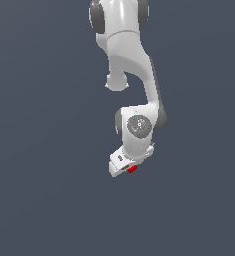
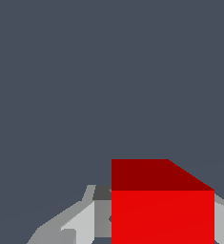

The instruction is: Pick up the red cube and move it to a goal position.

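Your pincer is pinching the red cube between its fingers; no goal marker shows.

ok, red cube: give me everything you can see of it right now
The red cube is plain bright red with flat matte faces and no markings. In the wrist view two faces show, one brighter, one darker in shade, with sharp edges. It fills the space between the tool's light grey fingers, which flank it on both sides and appear to clamp it. In the exterior view it is a tiny red patch at the tool's tip, mostly hidden. Whether it rests on the surface cannot be told.
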`<state>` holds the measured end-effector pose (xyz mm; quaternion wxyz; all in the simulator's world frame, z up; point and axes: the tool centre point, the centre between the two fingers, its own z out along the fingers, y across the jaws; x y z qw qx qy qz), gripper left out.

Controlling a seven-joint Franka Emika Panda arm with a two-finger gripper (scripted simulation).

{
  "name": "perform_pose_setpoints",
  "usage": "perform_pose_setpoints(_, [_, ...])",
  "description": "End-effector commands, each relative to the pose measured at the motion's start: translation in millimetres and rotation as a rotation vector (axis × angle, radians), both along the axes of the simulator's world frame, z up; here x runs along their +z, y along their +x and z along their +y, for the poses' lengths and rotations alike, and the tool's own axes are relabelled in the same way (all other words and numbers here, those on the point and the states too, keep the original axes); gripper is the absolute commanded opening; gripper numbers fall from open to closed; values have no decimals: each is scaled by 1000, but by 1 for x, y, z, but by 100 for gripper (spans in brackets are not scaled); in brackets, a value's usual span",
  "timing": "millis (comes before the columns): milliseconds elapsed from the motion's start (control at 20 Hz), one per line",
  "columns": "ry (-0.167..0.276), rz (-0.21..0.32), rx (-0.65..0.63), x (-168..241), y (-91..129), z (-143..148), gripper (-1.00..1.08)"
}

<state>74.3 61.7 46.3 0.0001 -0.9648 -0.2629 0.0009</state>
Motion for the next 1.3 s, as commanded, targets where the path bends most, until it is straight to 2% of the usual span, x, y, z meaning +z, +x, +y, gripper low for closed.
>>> perform_pose_setpoints(0, [0, -2, 0, 14, -5, -6, -100])
perform_pose_setpoints(450, [-1, -2, 0, 86, -32, -40, -100])
perform_pose_setpoints(1250, [1, -2, 0, 248, -90, -115, -100])
